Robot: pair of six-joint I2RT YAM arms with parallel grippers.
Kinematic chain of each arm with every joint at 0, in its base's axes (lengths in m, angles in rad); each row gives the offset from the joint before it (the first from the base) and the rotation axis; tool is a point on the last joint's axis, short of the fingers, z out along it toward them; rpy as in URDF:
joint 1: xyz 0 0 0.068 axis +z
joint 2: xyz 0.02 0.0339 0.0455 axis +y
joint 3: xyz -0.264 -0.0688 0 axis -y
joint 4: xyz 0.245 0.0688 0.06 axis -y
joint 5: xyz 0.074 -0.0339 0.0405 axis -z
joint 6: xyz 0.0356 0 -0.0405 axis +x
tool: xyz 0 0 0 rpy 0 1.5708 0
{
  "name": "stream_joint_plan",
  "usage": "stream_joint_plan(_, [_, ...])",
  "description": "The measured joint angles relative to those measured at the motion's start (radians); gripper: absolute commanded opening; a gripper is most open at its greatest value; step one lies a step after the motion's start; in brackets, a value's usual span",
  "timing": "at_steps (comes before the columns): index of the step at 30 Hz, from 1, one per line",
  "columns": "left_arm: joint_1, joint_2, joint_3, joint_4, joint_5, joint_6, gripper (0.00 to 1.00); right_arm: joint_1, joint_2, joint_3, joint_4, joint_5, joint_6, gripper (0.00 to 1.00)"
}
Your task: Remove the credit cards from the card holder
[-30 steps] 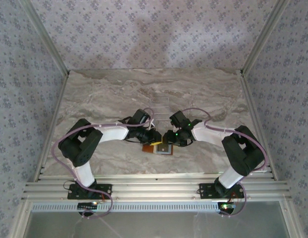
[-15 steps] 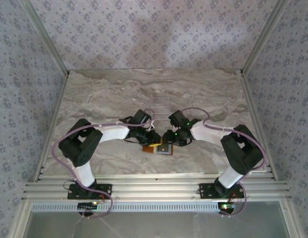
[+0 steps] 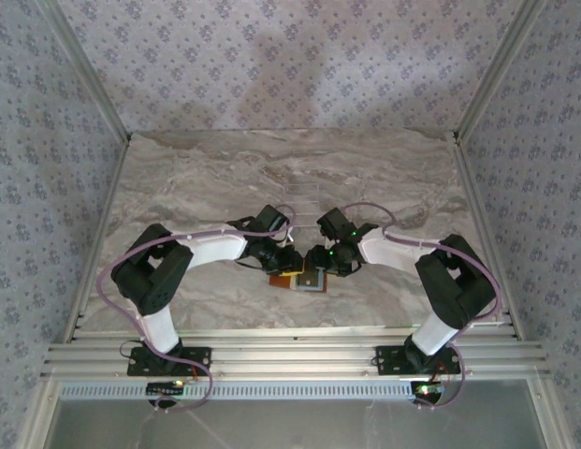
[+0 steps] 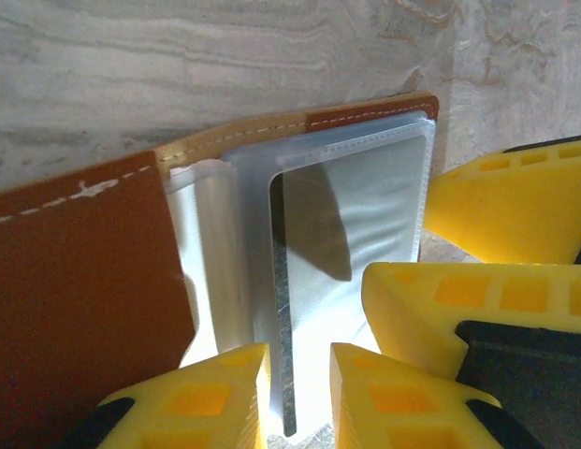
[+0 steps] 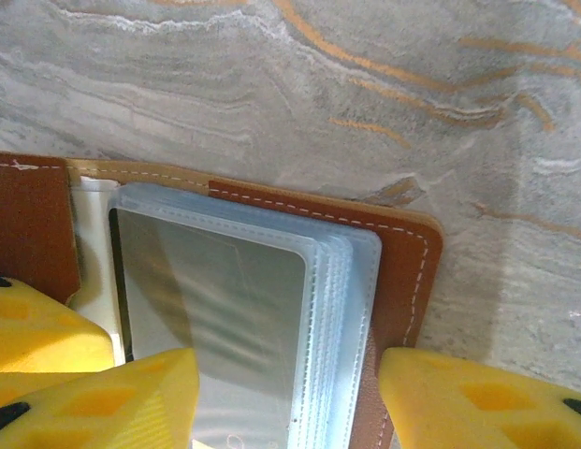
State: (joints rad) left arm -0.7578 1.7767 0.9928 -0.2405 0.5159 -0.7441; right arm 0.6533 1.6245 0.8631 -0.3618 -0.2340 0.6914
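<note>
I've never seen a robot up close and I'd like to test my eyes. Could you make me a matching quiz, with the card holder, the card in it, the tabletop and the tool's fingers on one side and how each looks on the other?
Things:
1. card holder
2. credit card
3. tabletop
4. right tool's fingers

Looks:
A. yellow
B. grey marbled stone pattern
C. brown leather with pale stitching, lying open
D. grey, tucked inside a clear sleeve

Pairs: 1-C, 2-D, 3-B, 4-A

Both arms bend inward and meet over the card holder (image 4: 84, 281). The left gripper (image 4: 297, 398) has its jaws narrowly parted above it. The right gripper (image 5: 288, 412) has its jaws spread wide across it.
</note>
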Motion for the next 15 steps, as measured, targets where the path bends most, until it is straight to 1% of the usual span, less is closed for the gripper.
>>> stream_joint_plan(11, [-0.011, -0.004, 0.008, -0.011, -0.028, -0.001, 0.2, -0.003, -0.027, -0.018, 0.005, 0.004, 0.001, 0.58])
stream_joint_plan(15, [-0.015, -0.004, 0.008, -0.01, -0.031, -0.008, 0.17, -0.013, -0.048, -0.036, 0.003, 0.006, 0.005, 0.54])
